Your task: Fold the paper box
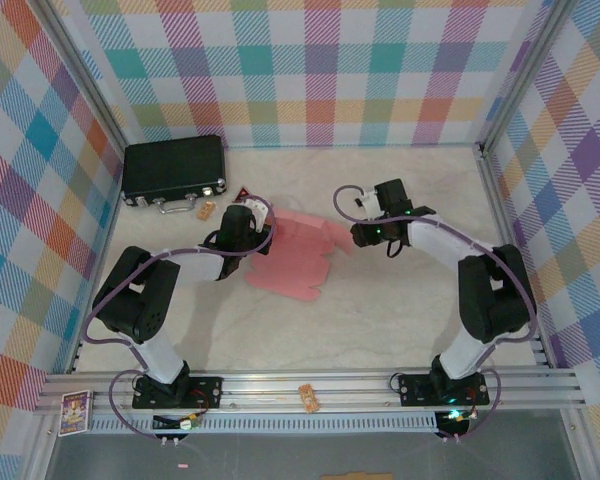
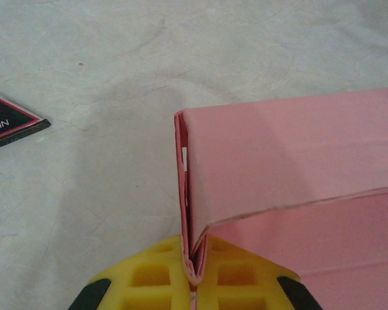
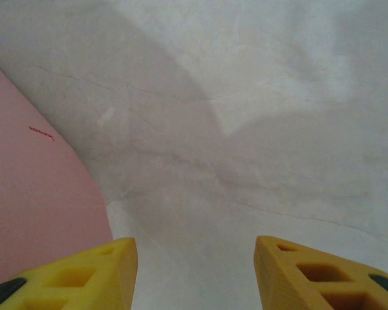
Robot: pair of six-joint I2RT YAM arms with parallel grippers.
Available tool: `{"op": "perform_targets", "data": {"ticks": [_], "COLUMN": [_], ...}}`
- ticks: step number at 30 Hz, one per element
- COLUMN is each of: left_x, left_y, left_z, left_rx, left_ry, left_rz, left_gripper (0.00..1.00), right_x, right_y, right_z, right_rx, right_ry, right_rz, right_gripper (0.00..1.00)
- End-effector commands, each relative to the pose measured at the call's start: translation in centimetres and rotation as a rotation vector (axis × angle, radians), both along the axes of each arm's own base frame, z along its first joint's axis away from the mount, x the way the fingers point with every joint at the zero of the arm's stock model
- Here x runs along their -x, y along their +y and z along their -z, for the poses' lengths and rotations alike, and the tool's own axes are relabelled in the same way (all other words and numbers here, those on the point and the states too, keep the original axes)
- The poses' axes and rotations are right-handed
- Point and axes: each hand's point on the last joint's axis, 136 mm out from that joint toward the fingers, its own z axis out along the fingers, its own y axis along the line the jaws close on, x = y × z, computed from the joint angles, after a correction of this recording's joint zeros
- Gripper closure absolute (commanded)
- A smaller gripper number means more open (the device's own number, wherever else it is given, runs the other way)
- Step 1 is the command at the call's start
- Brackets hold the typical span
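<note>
Pale table (image 1: 380,320): paper box (image 1: 295,262), black case (image 1: 173,170)

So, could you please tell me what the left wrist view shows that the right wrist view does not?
Left wrist view: the left claw shut on a folded edge of the paper box, and a red-and-black card corner lying on the table. Right wrist view: the right claw open above the table, holding nothing. Shared: the box's pink card and the pale table surface.
</note>
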Motion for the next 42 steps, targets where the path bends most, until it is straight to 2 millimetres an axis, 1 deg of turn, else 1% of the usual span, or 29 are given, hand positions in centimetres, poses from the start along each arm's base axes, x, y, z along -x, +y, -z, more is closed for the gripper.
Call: {"op": "perform_targets", "data": {"ticks": [1, 4, 8, 13, 17, 23, 24, 35, 42], "left_x": [0.4, 0.3, 0.1, -0.2, -0.2, -0.1, -0.1, 0.0, -0.1], "left_y": [-0.3, -0.3, -0.3, -0.2, 0.0, 0.0, 0.0, -0.1, 0.0], "left_z": [-0.7, -0.8, -0.8, -0.7, -0.5, -0.1, 0.0, 0.1, 0.2], "left_rx": [0.010, 0.010, 0.002, -0.005, 0.000, 0.001, 0.001, 0.011, 0.013], "left_ry": [-0.015, -0.016, -0.007, 0.011, 0.018, 0.030, 0.033, 0.048, 0.053], "left_rz": [0.001, 0.003, -0.004, -0.022, -0.033, -0.036, -0.038, -0.045, -0.048], "left_gripper": [0.93, 0.93, 0.93, 0.93, 0.94, 0.94, 0.94, 0.94, 0.94], "right_x": [-0.4, -0.4, 0.0, 1.0, 1.8, 2.8, 2.8, 3.7, 3.9], "right_y": [2.2, 3.4, 4.6, 5.4, 5.6, 6.9, 7.1, 9.7, 11.2], "right_z": [-0.2, 0.0, -0.7, -0.7, -0.4, -0.7, -0.7, -0.8, -0.9], "right_rx": [-0.059, -0.069, -0.132, -0.138, -0.128, -0.189, -0.207, -0.348, -0.421], "right_ry": [0.036, 0.026, 0.027, 0.039, 0.072, 0.082, 0.095, 0.133, 0.138], "right_rz": [-0.041, -0.074, -0.116, -0.176, -0.177, -0.219, -0.196, -0.196, -0.212], "right_gripper": [0.50, 0.50, 0.51, 0.52, 0.53, 0.52, 0.52, 0.54, 0.58]}}
